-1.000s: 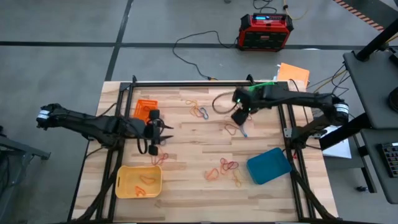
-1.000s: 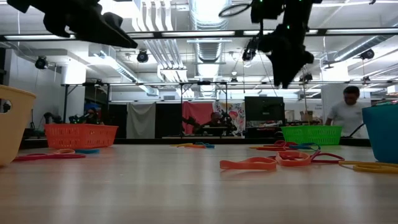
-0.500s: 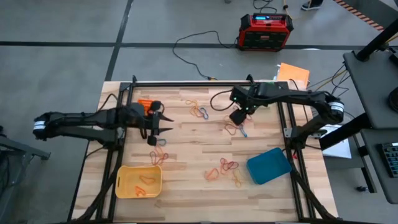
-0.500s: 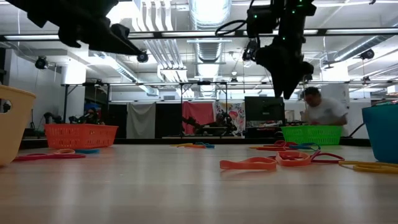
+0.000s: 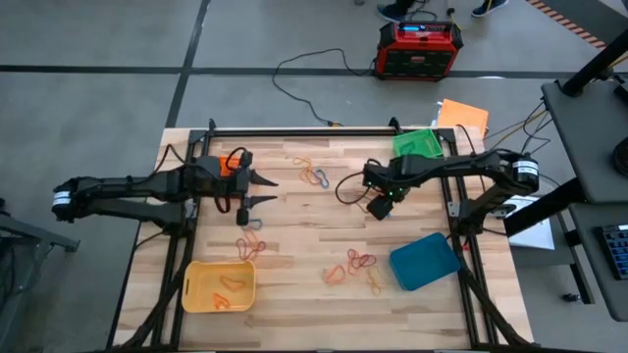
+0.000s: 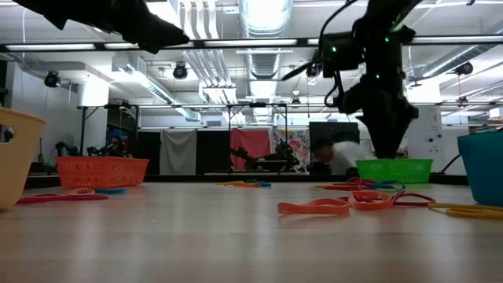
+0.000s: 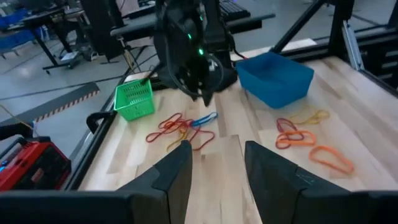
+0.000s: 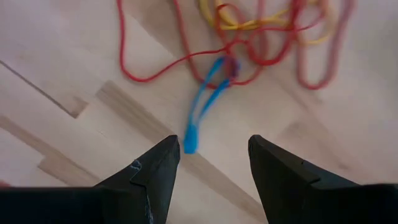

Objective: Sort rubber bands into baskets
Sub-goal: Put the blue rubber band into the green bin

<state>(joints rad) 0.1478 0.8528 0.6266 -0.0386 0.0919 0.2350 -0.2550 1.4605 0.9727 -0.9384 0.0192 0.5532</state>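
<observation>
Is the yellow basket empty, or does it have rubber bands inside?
Not empty. The high view shows the yellow basket holding a few orange rubber bands on its floor.

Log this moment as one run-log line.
right end effector: open, over blue rubber band | left end effector: open, empty, near orange basket | blue basket: empty
</observation>
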